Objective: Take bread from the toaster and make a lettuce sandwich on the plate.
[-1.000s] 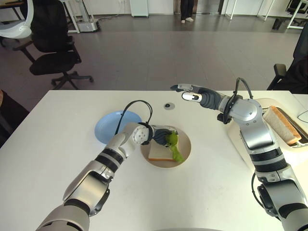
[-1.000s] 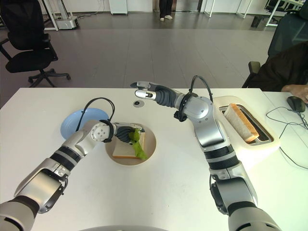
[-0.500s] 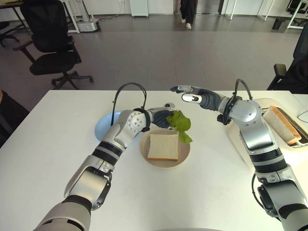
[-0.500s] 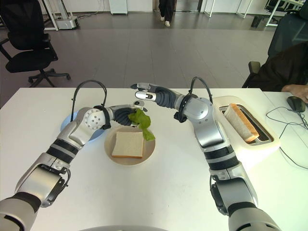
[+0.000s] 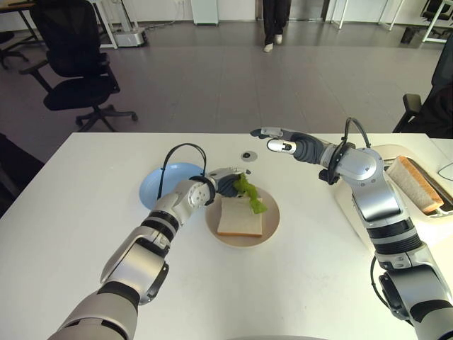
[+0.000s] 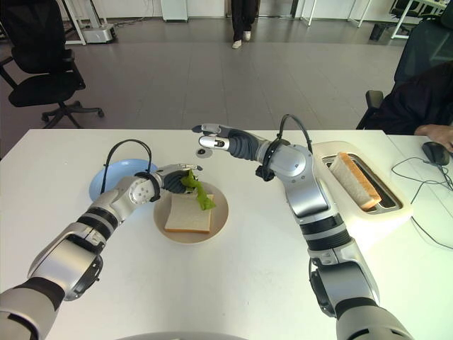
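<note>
A slice of bread (image 5: 240, 216) lies flat on the tan plate (image 5: 272, 225) in the middle of the table. My left hand (image 5: 225, 183) holds a green lettuce leaf (image 5: 247, 193), which hangs over the bread's upper edge. Behind the plate my right hand (image 5: 282, 139) hovers above the table, its fingers stretched out and holding nothing. At the right edge a white toaster (image 6: 368, 200) has a second slice of bread (image 6: 354, 180) sticking up from its slot.
A blue plate (image 5: 159, 185) lies left of the tan plate, under my left forearm. A small round grommet (image 5: 247, 156) sits in the tabletop behind the plates. A mouse and cables (image 6: 432, 154) lie at the far right.
My left hand lifted the lettuce leaf off the bread, raised it behind the plate, then lowered it back to the bread's upper edge. The right arm stayed still.
</note>
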Motion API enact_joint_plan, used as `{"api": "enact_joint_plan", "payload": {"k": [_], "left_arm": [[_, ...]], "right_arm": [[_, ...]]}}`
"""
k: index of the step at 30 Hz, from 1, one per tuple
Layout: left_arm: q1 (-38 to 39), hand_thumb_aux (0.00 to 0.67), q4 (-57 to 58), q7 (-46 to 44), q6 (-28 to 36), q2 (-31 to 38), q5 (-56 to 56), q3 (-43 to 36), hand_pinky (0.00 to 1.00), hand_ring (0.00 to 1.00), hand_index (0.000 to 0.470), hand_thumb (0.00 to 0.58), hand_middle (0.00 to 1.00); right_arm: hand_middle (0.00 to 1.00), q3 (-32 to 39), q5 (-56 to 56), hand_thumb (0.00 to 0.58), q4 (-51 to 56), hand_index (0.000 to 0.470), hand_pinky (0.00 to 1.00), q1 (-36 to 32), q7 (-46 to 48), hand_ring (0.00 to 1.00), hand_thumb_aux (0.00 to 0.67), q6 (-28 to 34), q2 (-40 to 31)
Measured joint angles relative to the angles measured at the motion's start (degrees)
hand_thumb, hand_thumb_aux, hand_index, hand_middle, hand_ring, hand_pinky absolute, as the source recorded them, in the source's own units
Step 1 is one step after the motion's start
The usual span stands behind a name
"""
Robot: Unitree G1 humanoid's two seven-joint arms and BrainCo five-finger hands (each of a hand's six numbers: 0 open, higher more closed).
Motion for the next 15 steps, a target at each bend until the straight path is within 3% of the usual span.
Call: {"api": "enact_joint_plan", "payload": {"k": [1,2,3,10,15], "left_arm": [[-0.09,0.263,1.34,0.2,-0.34,-0.1,0.2,-0.41,0.0,0.0,0.184,0.366,0.0],[-0.2,0.05,2.33,0.47,-0.6,-0.15,0.44,-0.59,0.0,0.0,0.035,0.083,0.0],[-0.34,0.0,3.02,0.74,-1.21,-0.17,0.45,-0.78,0.0,0.0,0.0,0.0,0.0],[-0.39,0.0,3.05,-0.6,-2.27,-0.06,-0.11,-1.18,0.0,0.0,0.0,0.0,0.0],[-0.14,0.0,-3.41,-4.43,-2.53,1.37,-1.41,-0.21,0.0,0.0,0.0,0.0,0.0]], "right_arm": [[0.0,0.0,0.0,0.0,-0.07,0.0,0.0,0.02,0.0,0.0,0.0,0.0,0.0],[0.0,0.0,0.01,0.0,-0.11,0.0,0.0,0.04,0.0,0.0,0.0,0.01,0.0],[0.0,0.0,0.01,0.0,-0.16,0.0,0.0,0.07,0.0,0.0,0.0,0.01,0.01],[0.0,0.0,0.0,0.0,-0.74,0.0,0.0,0.5,0.0,0.0,0.0,0.1,0.02],[0.0,0.02,0.0,0.0,-0.84,0.0,0.0,0.63,-0.02,0.0,0.0,0.39,0.06]]}}
